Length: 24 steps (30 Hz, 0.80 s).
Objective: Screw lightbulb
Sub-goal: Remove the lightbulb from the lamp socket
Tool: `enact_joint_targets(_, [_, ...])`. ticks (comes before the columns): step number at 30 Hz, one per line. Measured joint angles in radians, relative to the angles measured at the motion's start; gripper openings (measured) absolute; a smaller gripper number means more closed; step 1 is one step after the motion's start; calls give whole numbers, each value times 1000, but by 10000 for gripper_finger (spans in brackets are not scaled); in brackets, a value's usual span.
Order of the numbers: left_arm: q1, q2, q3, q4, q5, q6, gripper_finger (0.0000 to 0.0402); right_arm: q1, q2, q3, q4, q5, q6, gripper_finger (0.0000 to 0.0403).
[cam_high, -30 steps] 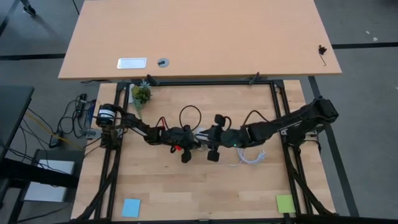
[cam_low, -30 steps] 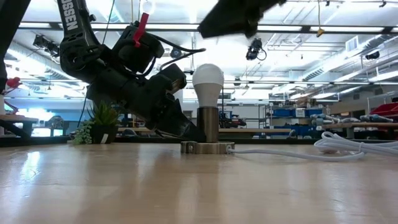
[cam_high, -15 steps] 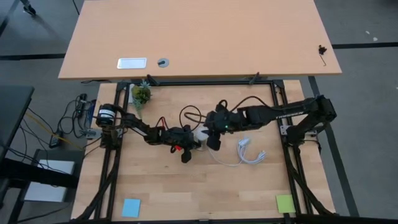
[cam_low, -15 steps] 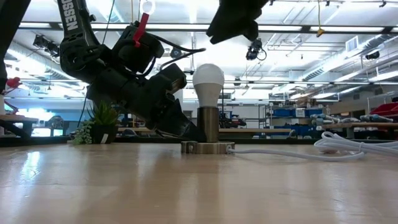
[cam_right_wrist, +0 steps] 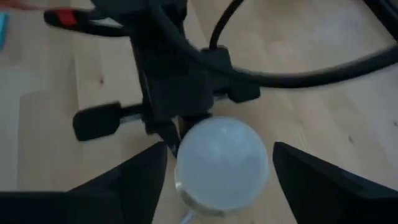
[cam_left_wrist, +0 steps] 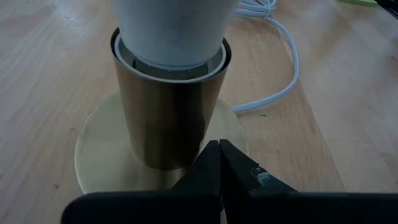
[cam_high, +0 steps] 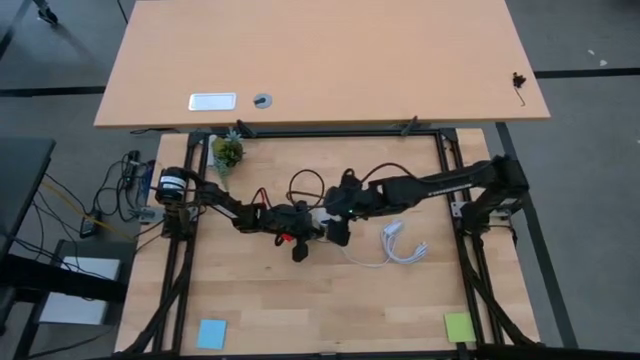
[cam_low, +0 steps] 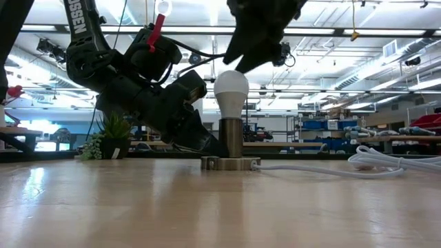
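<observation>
The white lightbulb (cam_low: 231, 88) stands upright with its narrow end in a brass socket tube (cam_left_wrist: 168, 118) on a round brass disc (cam_left_wrist: 99, 155), near the table's middle (cam_high: 321, 217). My left gripper (cam_left_wrist: 219, 148) is shut, low at the socket's foot on the table's left side of it (cam_low: 207, 146). My right gripper (cam_right_wrist: 221, 171) hangs open just above the bulb (cam_low: 238, 52), one finger on either side of the rounded head (cam_right_wrist: 221, 158), with a gap on both sides. My left gripper's shut fingertips (cam_left_wrist: 214, 155) meet the foot of the brass socket tube (cam_left_wrist: 196, 146), just above the round disc. They come slanting down from the table's left. The socket stands upright with its disc flat on the table.
A white cable runs from the socket to a coil (cam_high: 402, 245) on the table's right (cam_low: 393, 160). A small potted plant (cam_high: 227, 152) stands at the far left. A blue note (cam_high: 210, 333) and a green note (cam_high: 458, 326) lie near the front edge.
My right gripper has swung a little toward the table's far edge and left, tipped downward and come down over the bulb's head. The bulb, the socket and my left gripper have kept still.
</observation>
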Motion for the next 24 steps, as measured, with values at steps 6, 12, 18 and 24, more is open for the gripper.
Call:
enact_joint_targets(6, [0, 0, 0, 0, 0, -1, 0, -2, 53, 0, 10, 7, -3, 322])
enact_joint_targets(12, [0, 0, 0, 0, -3, -1, 0, -15, 92, 2, 7, 49, -4, 316])
enact_joint_targets(18, [0, 0, 0, 1, -9, -1, 0, -24, 97, 2, 6, 43, -86, 290])
enact_joint_targets(24, [-1, 0, 0, -3, 3, -1, 0, -26, 95, 4, 7, -90, -418, 287])
